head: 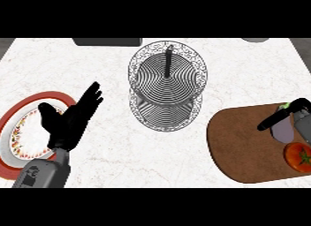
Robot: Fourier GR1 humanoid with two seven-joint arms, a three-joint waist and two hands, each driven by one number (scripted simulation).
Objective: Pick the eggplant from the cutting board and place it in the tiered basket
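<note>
A purple eggplant with a green stem lies on the brown cutting board at the right. My right hand reaches in from the right edge, its fingers curled over the eggplant's top and hiding much of it. The wire tiered basket stands in the middle of the counter, with nothing in its tiers. My left hand rests open at the left, fingers up, over the edge of a plate.
A red tomato sits on the board just below the eggplant. A red-rimmed white plate lies at the left. A dark object and a grey one touch the far edge.
</note>
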